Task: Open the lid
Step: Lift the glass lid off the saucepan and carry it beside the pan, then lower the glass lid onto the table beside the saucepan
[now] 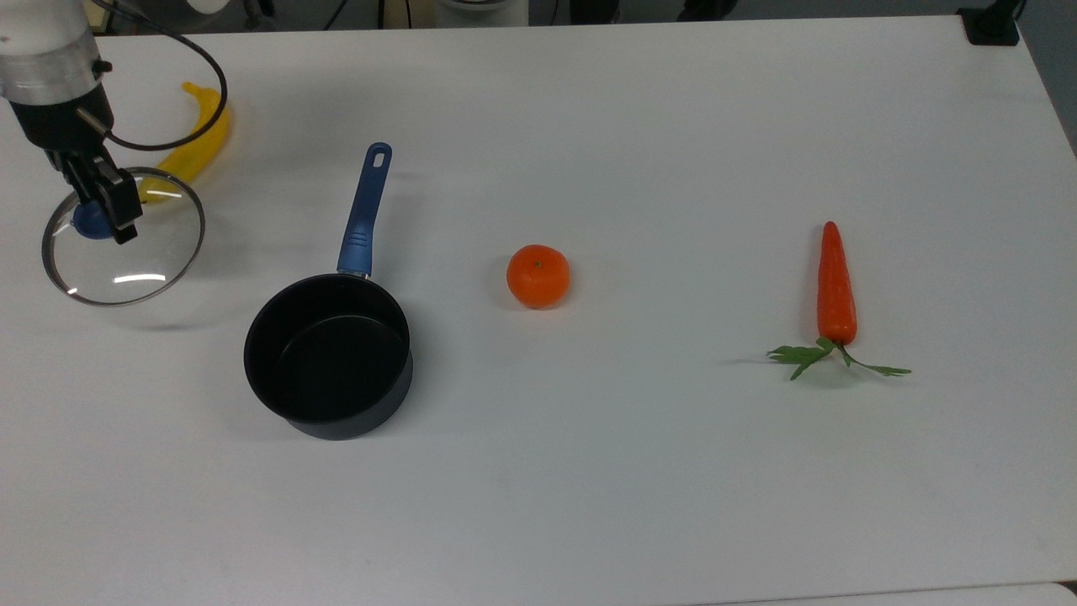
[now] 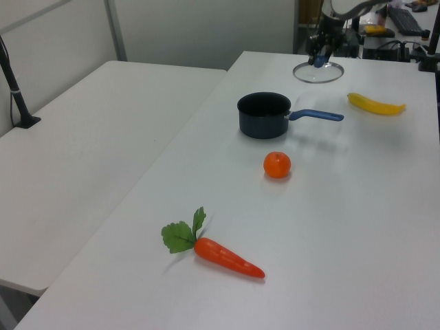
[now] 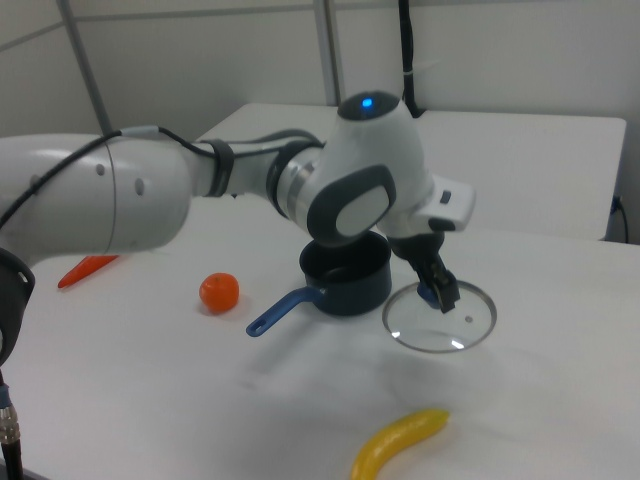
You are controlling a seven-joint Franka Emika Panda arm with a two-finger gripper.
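Overhead, the fingers (image 1: 99, 212) pinch the lid (image 1: 124, 236) by its blue knob (image 1: 87, 221), clear of the saucepan (image 1: 330, 356).

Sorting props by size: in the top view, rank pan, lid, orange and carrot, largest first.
1. pan, counting its handle
2. lid, held above the table, so nearer the camera and unsure
3. carrot
4. orange
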